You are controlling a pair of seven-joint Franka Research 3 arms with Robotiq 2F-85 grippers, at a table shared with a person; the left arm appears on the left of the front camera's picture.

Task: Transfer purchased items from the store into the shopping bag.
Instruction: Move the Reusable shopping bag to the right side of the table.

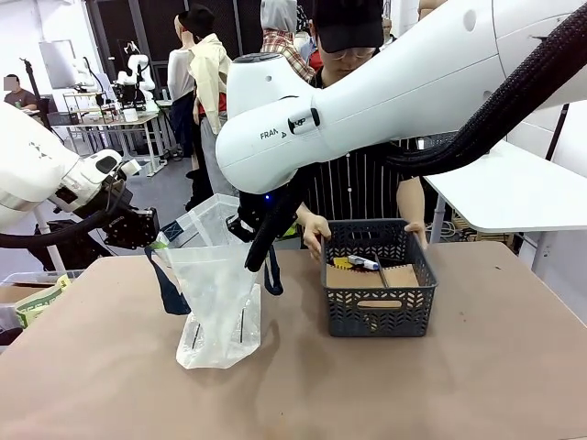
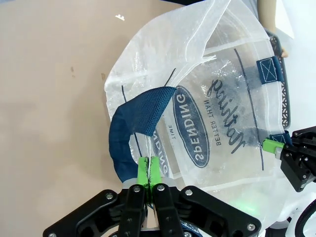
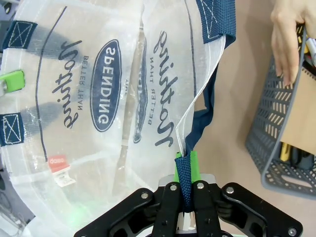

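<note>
Over tan tabletop, holding the seemingly empty shopping bag stretched open, pinching its rim with the left pincer and 1 navy strap with the right pincer, leaving all purchased items waiting in the grey basket beside the right pincer.

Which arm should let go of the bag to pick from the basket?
Right, probably. The right gripper, shut on a navy handle of the shopping bag, sits on the side nearest the basket; the left gripper holds the far rim.
</note>
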